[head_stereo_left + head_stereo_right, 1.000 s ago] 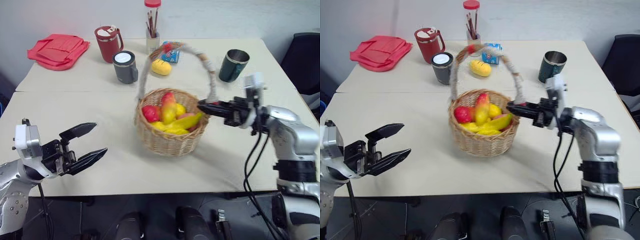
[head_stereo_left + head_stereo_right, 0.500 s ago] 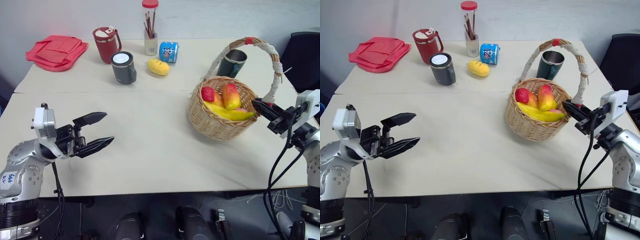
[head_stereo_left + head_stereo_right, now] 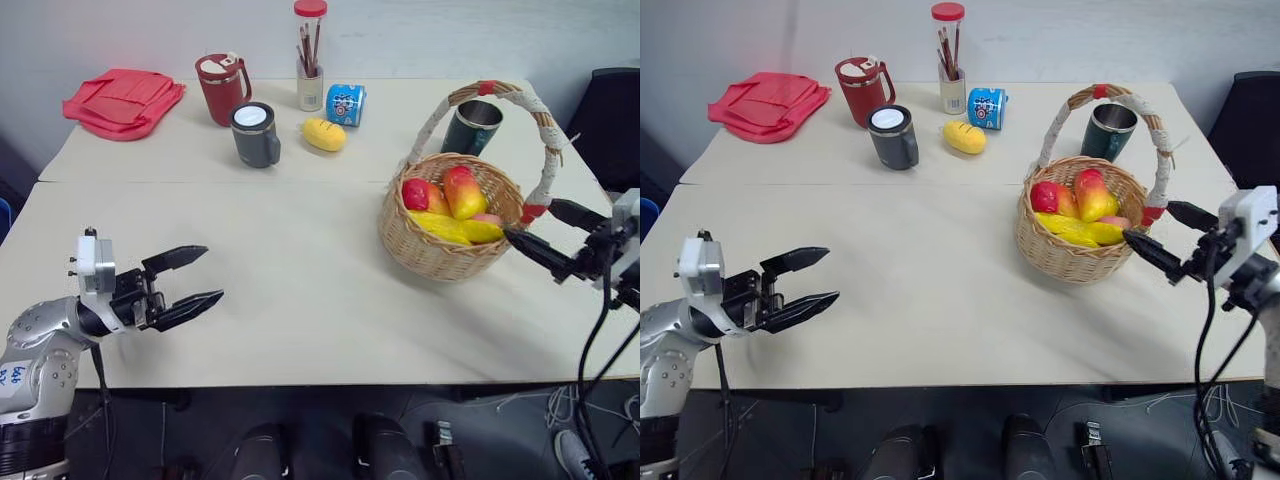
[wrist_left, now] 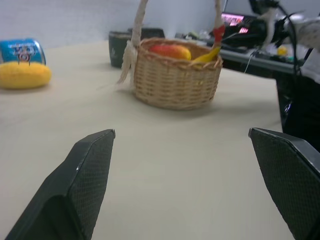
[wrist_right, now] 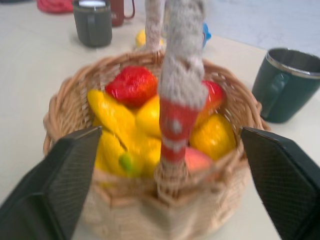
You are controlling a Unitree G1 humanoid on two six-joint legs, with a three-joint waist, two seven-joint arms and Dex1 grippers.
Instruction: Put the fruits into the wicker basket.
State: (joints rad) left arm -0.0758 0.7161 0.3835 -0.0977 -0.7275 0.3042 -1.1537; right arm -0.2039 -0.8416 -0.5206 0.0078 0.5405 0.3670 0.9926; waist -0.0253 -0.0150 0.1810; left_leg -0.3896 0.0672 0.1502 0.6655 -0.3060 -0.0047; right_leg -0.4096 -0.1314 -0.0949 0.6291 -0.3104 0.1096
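Since a second ago the wicker basket (image 3: pixel 452 222) has travelled from mid-counter to the right side, and the right pincer (image 3: pixel 548 232), then shut at the handle, now stands apart just off the basket's 3 o'clock rim. Wide bare counter (image 3: pixel 300 270) lies between basket and left pincer (image 3: pixel 190 282), fingers apart at 8 o'clock near the front edge. Banana (image 3: pixel 445 228), mango (image 3: pixel 464 192) and red fruit (image 3: pixel 415 193) sit inside the basket.
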